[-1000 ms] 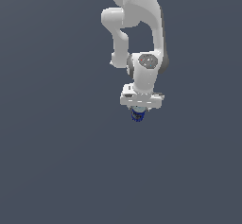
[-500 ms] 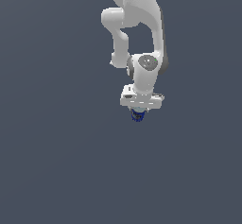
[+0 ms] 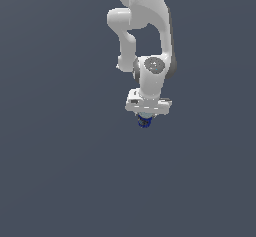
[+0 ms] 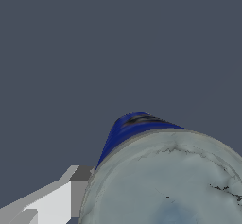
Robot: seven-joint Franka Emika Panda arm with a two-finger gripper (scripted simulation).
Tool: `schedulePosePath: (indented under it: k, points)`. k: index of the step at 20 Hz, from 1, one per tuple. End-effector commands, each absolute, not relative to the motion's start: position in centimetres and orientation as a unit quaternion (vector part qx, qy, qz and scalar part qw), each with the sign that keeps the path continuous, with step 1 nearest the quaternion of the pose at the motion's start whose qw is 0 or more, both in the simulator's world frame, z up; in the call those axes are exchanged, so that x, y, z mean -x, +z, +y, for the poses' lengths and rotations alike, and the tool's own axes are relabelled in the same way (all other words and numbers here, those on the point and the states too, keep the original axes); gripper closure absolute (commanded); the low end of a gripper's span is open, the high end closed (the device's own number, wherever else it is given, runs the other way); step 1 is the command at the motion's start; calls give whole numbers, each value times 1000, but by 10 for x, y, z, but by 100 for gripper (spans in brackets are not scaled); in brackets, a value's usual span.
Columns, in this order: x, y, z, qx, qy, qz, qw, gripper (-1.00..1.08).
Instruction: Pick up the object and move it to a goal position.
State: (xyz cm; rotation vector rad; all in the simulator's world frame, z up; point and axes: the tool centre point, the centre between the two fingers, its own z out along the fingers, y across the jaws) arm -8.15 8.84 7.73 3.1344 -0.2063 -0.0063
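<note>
White gripper [image 3: 145, 117] closed on the small dark blue object [image 3: 144, 123], its pale whitish-blue top [image 4: 175, 180] filling the wrist view, 1 finger [image 4: 61, 200] beside it

There was one arm [image 3: 145, 26], white, and it carried one gripper [image 3: 145, 119] at its lower end. Just under the gripper sat one object [image 3: 144, 123], dark blue (its pale whitish-blue top [image 4: 175, 180] filled much of the wrist view, with a band of blue side above it). Of the gripper's fingers, only one [image 4: 56, 202] showed in the wrist view, beside the object; the other could not be made out. One plain grey ground [image 3: 55, 171] lay behind the arm. That made one thing of each kind.
</note>
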Motion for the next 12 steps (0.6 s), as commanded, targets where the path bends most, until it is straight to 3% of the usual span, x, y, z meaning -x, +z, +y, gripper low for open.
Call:
schedulePosePath:
  k: [1,12]
  points:
    - [82,83,79,-998,0,-66,0,108]
    - [105,128,-9,-998,0,-67,-1,108]
